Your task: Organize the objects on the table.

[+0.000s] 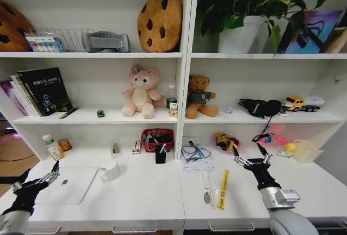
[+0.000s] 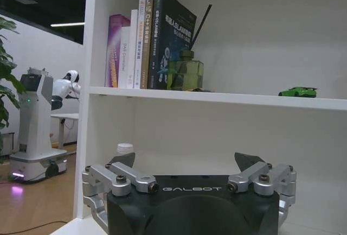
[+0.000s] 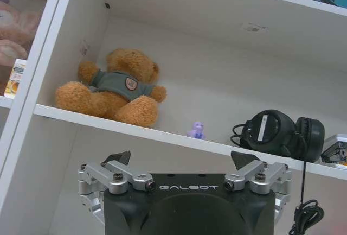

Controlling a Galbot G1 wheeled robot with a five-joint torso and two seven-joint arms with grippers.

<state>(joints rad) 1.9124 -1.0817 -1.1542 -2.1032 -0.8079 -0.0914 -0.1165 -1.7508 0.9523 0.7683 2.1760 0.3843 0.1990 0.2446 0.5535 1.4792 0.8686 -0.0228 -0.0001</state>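
- Left gripper [image 1: 37, 180]: fingers spread apart, nothing held, above the tabletop [image 1: 146, 191]; the silver laptop [image 1: 68, 184] is seen just beside the fingers in the head view.
- Left wrist view: a green toy car [image 2: 297, 91] is recorded on the shelf above the fingers.
- Right gripper [image 1: 252, 162]: fingers apart, empty; headphones [image 3: 282, 133] are seen above them in its wrist view.

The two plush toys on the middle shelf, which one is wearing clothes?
The brown teddy bear, right of the shelf divider. It wears a grey-green shirt with a badge, seen closer in the right wrist view. The pink plush left of the divider has no clothing.
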